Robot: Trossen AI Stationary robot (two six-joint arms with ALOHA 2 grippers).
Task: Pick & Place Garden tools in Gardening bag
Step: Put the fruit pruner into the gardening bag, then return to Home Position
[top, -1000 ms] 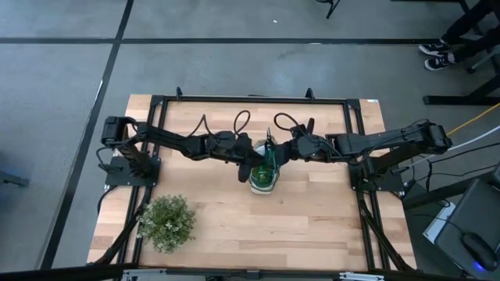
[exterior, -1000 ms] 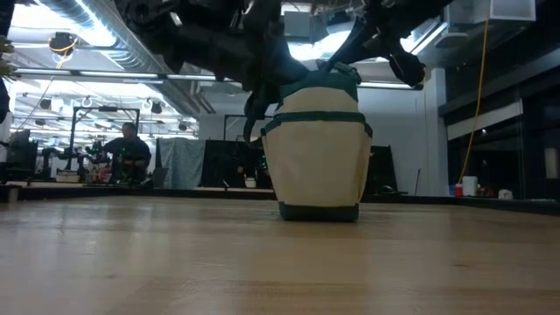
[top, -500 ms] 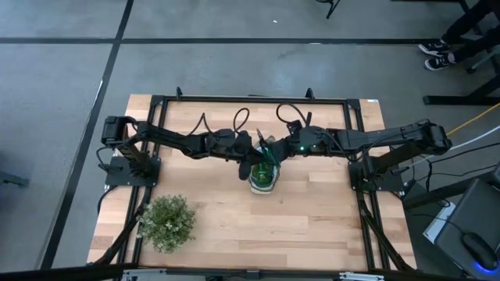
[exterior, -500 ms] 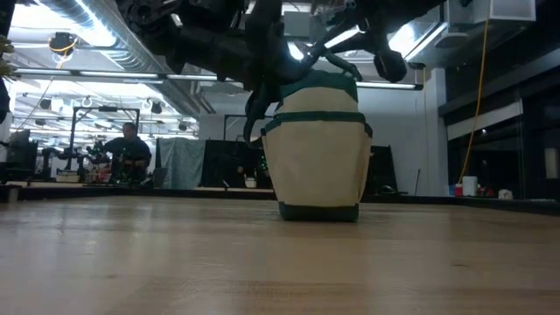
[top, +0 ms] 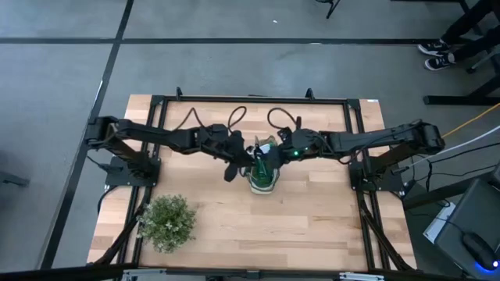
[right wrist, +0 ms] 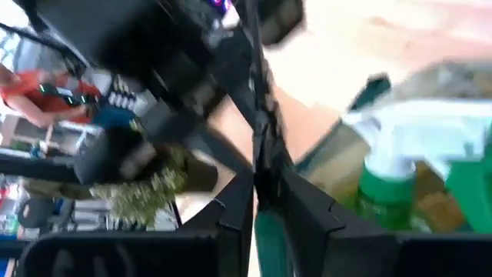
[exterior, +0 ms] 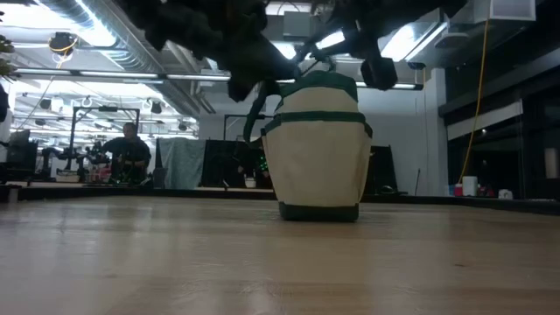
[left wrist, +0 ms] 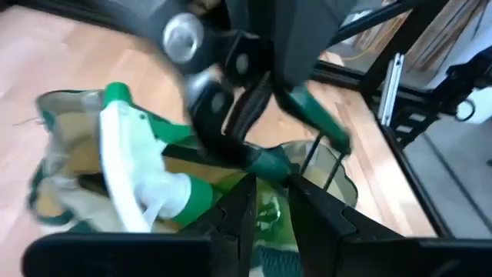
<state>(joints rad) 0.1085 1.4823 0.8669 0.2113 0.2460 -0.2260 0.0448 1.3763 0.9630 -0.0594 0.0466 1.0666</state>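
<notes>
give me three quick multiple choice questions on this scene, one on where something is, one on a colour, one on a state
1. Where is the potted plant?
A. inside the bag
B. on the table's near left part, apart from the bag
C. on the floor

2. What colour is the bag's trim?
A. red
B. blue
C. dark green

3. How does the gardening bag stand?
A. upright
B. tipped on its side
C. folded flat

Key: 1 B, the high view shows the potted plant well away from the gardening bag. 2 C, the low view shows green bands on cream canvas. 3 A, it stands on its base, with the spray bottle inside its open top.
</notes>
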